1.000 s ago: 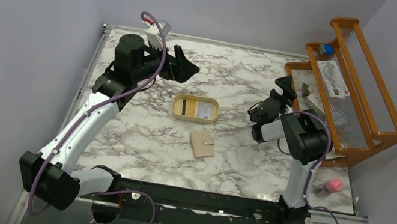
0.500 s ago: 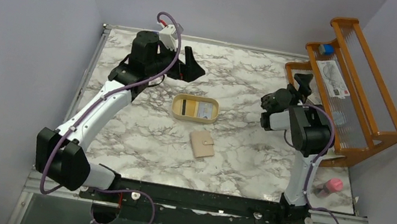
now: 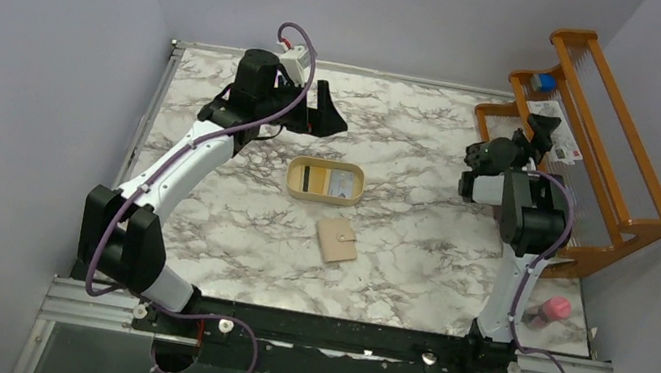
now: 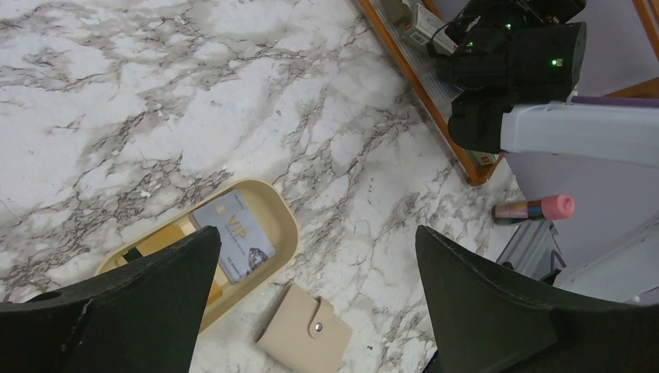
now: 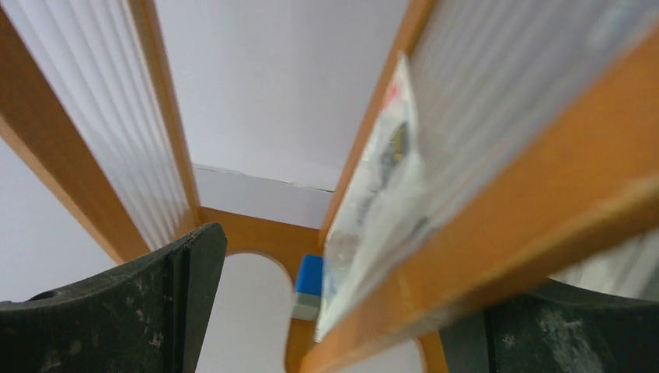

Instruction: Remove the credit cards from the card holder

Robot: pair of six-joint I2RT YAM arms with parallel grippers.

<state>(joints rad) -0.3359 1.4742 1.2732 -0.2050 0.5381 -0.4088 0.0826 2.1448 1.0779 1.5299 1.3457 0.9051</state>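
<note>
The tan card holder (image 3: pixel 336 239) lies snapped shut on the marble table, just in front of the cream oval tray (image 3: pixel 322 196). It also shows in the left wrist view (image 4: pixel 303 336). In the tray lie a whitish-blue card (image 3: pixel 344 185) and a yellow-orange card with a dark stripe (image 3: pixel 306 179). The left wrist view shows the whitish-blue card (image 4: pixel 233 245) marked VIP. My left gripper (image 3: pixel 328 113) is open and empty, raised behind the tray. My right gripper (image 3: pixel 536 135) is open and empty at the wooden rack, far from the holder.
An orange wooden rack (image 3: pixel 604 161) with papers and a blue block (image 3: pixel 544 81) stands at the right edge; its bar (image 5: pixel 544 194) fills the right wrist view. A pink item (image 3: pixel 551 309) lies at the front right.
My left arm has moved slightly right, and its gripper still stands behind the tray. My right gripper has moved right and back, up against the rack. The holder and the tray have not moved.
</note>
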